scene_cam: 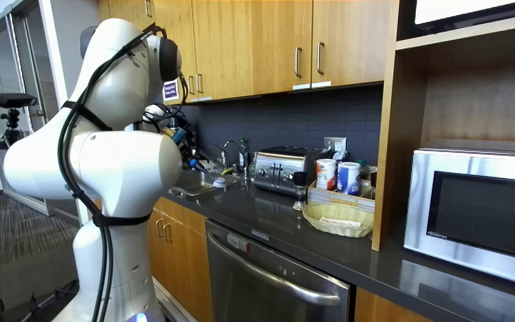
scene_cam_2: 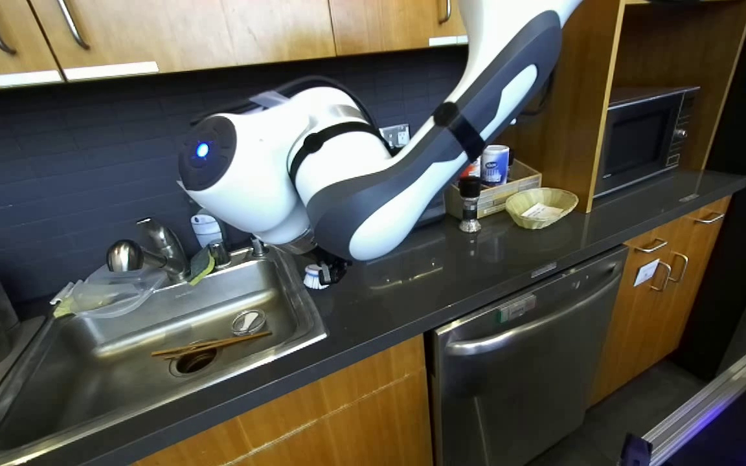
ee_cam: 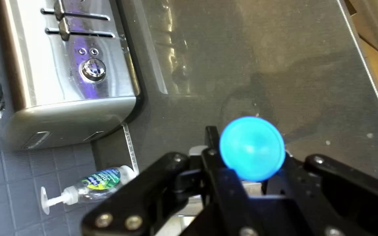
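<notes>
Tool (ee_cam: 248,156) is closed about the brush (ee_cam: 252,146): in the wrist view its fingers stand on either side of the round blue top, and I record this as a grip.

Table (scene_cam_2: 386,294): dark and glossy. The tool sits over it; how high, and whether the bristles touch its surface, I cannot tell from where I stand. Any move is best begun with a short, straight lift, so that the brush does not drag.

Sink (scene_cam_2: 308,317): steel, its rim just beside the brush. In my judgement this rim is the likeliest edge to catch; height should be kept during any sideways travel near it.

Toaster (ee_cam: 110,78): stands on the table near the tool, apart from it. Wrist turns toward that side should be slow and small.

Soap bottle (ee_cam: 102,182): clear, pump-topped, by the tiled wall (ee_cam: 28,190) past the toaster's end. It would probably tip if nudged.

Brush: the smallest item listed, located beside the sink in both exterior views, bristles facing downward as far as I can see. Its smooth top could roll in the fingers, so even pressure from both sides and a level wrist are advised.
</notes>
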You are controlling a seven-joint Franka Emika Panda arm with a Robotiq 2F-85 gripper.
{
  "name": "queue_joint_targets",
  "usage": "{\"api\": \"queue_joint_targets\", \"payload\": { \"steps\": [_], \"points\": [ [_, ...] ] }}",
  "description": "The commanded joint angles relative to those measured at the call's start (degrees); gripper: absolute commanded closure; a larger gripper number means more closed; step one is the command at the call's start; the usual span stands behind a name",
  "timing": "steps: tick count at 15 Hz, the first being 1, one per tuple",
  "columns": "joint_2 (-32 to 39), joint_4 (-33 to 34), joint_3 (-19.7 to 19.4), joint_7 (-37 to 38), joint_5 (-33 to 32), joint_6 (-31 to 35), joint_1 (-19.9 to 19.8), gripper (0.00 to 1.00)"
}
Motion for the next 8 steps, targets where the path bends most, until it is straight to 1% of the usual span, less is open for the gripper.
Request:
{"api": "queue_joint_targets", "payload": {
  "steps": [1, 8],
  "points": [
    [2.4, 2.7, -0.9, 0.7, -3.0, 0.8, -0.2, 0.94],
    [5.8, 6.5, -3.2, 3.3, -7.3, 0.0, -1.1, 0.94]
  ]
}}
